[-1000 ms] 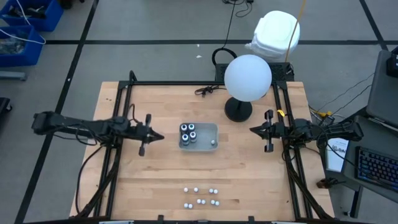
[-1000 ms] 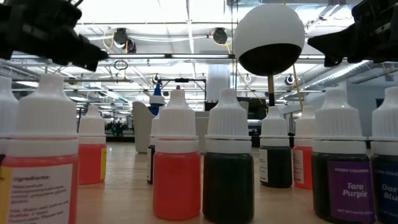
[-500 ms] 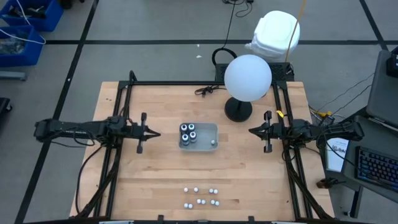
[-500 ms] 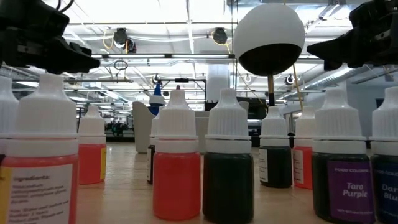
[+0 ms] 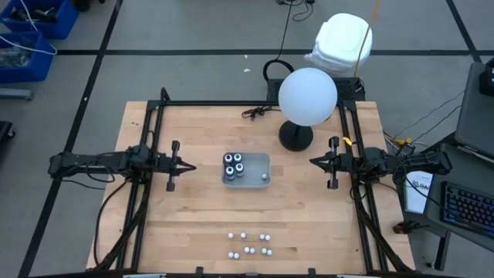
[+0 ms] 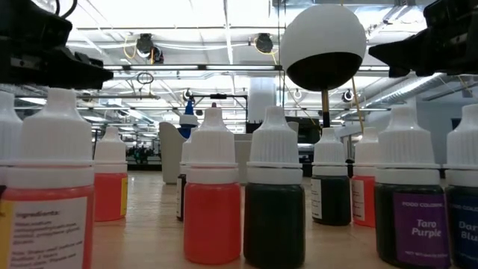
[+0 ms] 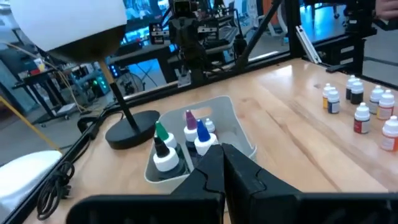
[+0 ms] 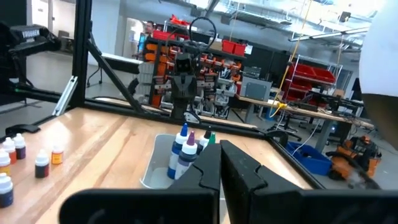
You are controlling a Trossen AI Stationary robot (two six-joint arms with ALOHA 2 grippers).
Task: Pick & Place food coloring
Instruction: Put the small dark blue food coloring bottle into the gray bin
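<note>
Both my arms are dark, nearly black, built of slim jointed segments with black cables running back along them. My left gripper (image 5: 187, 165) and right gripper (image 5: 314, 161) each end in two matte black, wedge-shaped fingers (image 7: 245, 177) behind a short crossbar, tapering to a narrow point.

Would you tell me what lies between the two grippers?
The grey tray holding capped bottles sits between the left gripper and right gripper, in the high view.

Dropper bottle (image 6: 416, 217) label — "Taro Purple"; another (image 6: 48, 202) — "Ingredients".
</note>
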